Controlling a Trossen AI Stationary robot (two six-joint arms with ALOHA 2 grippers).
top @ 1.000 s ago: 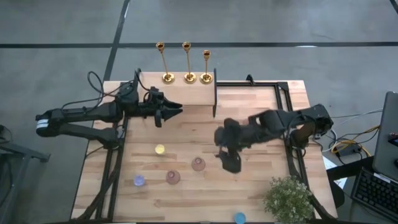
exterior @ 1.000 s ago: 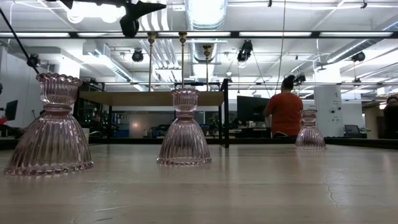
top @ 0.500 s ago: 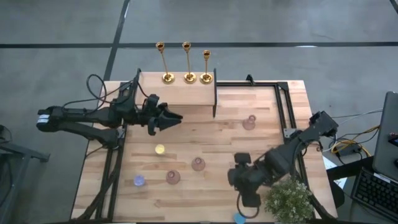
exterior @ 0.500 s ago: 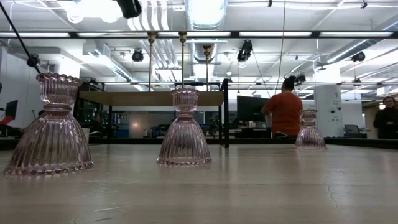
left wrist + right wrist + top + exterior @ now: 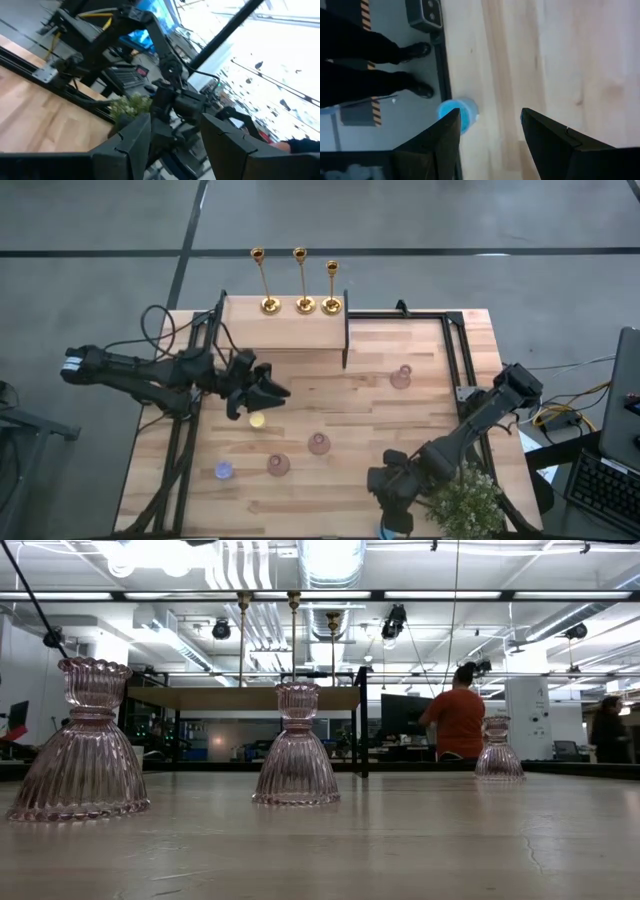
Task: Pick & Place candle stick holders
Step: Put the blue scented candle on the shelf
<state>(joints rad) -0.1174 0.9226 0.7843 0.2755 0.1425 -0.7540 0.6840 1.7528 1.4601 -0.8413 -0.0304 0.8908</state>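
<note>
Three gold candle stick holders (image 5: 305,280) stand upright in a row, their round bases on a raised wooden shelf (image 5: 285,330) at the table's far edge. They also show far off in the low view (image 5: 293,640). My left gripper (image 5: 278,392) is open and empty over the table's left middle, above a yellow candle (image 5: 257,420); its open fingers show in the left wrist view (image 5: 175,145). My right gripper (image 5: 392,515) is open and empty at the table's near edge, its fingers standing by a blue candle (image 5: 457,114).
Three pink ribbed glass holders stand on the table: one at the right middle (image 5: 401,377) and two near the middle (image 5: 319,443) (image 5: 278,464). A purple candle (image 5: 223,470) lies near left. A potted plant (image 5: 465,500) stands at the near right corner. A person's legs (image 5: 370,65) show beyond the near edge.
My right gripper has swung from the table's middle toward the near edge, ending beside the blue candle. My left gripper has moved toward the near edge, to above the yellow candle. The candle stick holders and the pink holders have stayed where they were.
</note>
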